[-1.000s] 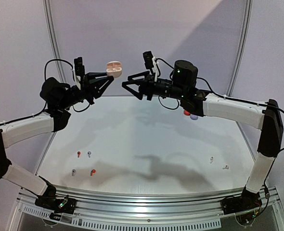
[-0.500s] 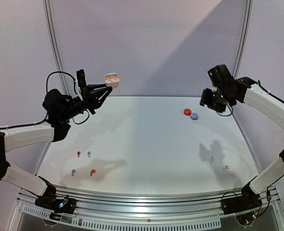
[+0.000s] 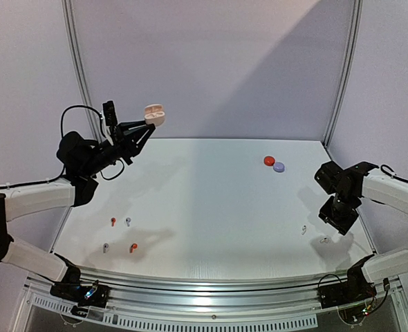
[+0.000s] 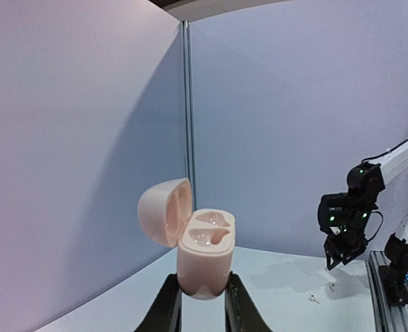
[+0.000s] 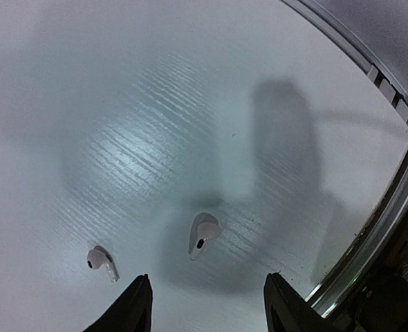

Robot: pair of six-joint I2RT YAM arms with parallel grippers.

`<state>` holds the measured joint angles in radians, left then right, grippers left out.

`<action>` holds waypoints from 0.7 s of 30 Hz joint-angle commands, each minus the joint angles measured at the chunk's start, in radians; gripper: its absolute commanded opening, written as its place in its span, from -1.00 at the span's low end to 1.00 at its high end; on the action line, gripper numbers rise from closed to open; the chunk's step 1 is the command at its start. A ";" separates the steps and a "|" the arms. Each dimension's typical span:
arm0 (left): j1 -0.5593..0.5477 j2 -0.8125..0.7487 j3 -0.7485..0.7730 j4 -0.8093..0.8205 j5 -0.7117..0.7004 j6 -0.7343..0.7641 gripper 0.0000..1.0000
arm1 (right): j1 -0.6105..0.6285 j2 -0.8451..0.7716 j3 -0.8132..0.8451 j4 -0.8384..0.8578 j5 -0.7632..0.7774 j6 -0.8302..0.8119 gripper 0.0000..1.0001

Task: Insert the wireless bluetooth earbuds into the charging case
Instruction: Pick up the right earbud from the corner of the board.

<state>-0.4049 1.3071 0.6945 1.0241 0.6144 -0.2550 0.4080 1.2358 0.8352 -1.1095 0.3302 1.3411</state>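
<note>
Left hand (image 3: 146, 125) raised, seemingly upturned, clamping open case (image 4: 204, 261).

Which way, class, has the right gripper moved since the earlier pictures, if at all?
Yes: the right gripper swung right and nearer, past the red case.

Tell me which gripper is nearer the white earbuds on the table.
Right. The right gripper hangs open just above the white earbuds; the left gripper is across the table, raised, holding the open charging case.
</note>
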 commanded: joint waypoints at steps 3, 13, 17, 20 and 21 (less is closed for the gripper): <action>0.016 -0.019 -0.016 0.028 0.001 -0.017 -1.00 | -0.072 0.103 -0.031 0.112 -0.065 0.023 0.01; 0.030 -0.026 -0.010 0.014 0.005 -0.012 -1.00 | -0.103 0.215 -0.032 0.167 -0.127 -0.023 -0.18; 0.032 -0.022 -0.003 0.013 0.007 -0.013 -1.00 | -0.103 0.226 -0.042 0.143 -0.111 -0.023 -0.21; 0.032 -0.018 -0.001 0.010 0.010 -0.017 -1.00 | -0.103 0.228 -0.049 0.141 -0.105 -0.020 -0.21; 0.032 -0.016 0.000 0.009 0.011 -0.018 -1.00 | -0.103 0.229 -0.052 0.144 -0.101 -0.020 -0.21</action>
<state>-0.3851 1.2995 0.6888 1.0313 0.6170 -0.2634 0.3115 1.4548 0.8024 -0.9588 0.2245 1.3235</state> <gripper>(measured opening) 0.195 0.395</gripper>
